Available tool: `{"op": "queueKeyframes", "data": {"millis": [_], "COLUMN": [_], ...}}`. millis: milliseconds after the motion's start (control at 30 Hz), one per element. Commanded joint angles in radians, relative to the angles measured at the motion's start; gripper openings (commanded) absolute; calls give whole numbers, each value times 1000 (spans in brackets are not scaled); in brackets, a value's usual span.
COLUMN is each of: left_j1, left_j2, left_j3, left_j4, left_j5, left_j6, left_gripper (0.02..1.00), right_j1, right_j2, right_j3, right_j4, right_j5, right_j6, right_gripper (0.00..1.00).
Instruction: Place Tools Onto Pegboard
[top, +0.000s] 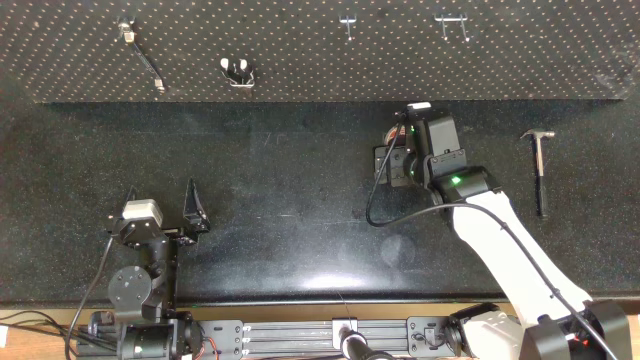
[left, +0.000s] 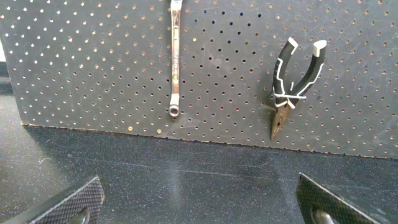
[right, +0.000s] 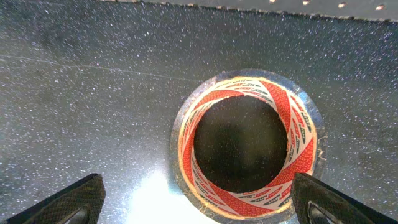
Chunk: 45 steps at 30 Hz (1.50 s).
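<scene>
Tape roll (right: 305, 146) is laid flat on the dark tabletop (top: 290, 180), hole up, close to the foot of the pegboard (top: 300, 50), and is seen directly under the R gripper (right: 199, 206). That gripper's fingers are spread wide, one either side of the roll, w/ nothing clamped and no contact made. In the top view the R arm is stretched from its base at approx. 5 o'clk up to approx. 1 o'clk of the table centre, w/ the wrist just short of the board. Hammer (top: 540, 170) is laid on the tabletop at 3 o'clk from the R wrist, well apart from it, head toward 12 o'clk, handle toward 6. Two tools are already hung on the pegboard: a wrench (left: 176, 59), hung by its upper end w/ the ring end lowest, and black-handled pliers (left: 289, 93), nose down, at 3 o'clk from the wrench. Bare metal hooks (top: 348, 25) are set further along the board, toward 1 o'clk in the top view. L gripper (left: 199, 205) is seen low at approx. 8 o'clk of the table, near its own base, faced at the board. Its fingers are likewise parted, w/ nothing held.
</scene>
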<state>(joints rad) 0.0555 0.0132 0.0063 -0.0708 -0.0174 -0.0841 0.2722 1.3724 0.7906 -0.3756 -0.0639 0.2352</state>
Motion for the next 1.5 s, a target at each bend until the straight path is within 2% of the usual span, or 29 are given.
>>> {"op": "queueKeyframes", "data": {"millis": [33, 167, 567, 600, 700, 1000, 1033, 1167, 1300, 1433, 1500], "left_j1": [-4, -4, -4, -4, -4, -4, -4, -4, -4, -4, -4], "left_j2": [-10, -10, -10, -10, -10, -10, -10, -10, -10, -10, -10], "left_j3": [-1, -1, -1, -1, -1, -1, -1, -1, -1, -1, -1], "left_j4": [-8, -8, -8, -8, -8, -8, -8, -8, -8, -8, -8], "left_j5": [7, 7, 7, 7, 7, 7, 7, 7, 7, 7, 7], "left_j6": [-13, -13, -13, -13, -13, -13, -13, -13, -13, -13, -13], "left_gripper": [996, 996, 996, 996, 996, 996, 996, 996, 996, 996, 996], "right_j1": [20, 26, 65, 65, 64, 64, 64, 63, 63, 63, 63], "right_j2": [14, 41, 196, 198, 208, 271, 275, 281, 281, 281, 281], "right_j3": [22, 22, 152, 154, 154, 154, 154, 154, 154, 154, 154], "right_j4": [3, 18, 21, 20, 16, -25, -28, -31, -31, -31, -31], "right_j5": [-15, -15, 86, 86, 87, 86, 86, 87, 87, 87, 87], "right_j6": [-15, -19, -19, -18, -11, -3, -3, -3, -4, -4, -4], "right_gripper": [974, 974, 976, 945, 737, 713, 693, 459, 395, 373, 310]}}
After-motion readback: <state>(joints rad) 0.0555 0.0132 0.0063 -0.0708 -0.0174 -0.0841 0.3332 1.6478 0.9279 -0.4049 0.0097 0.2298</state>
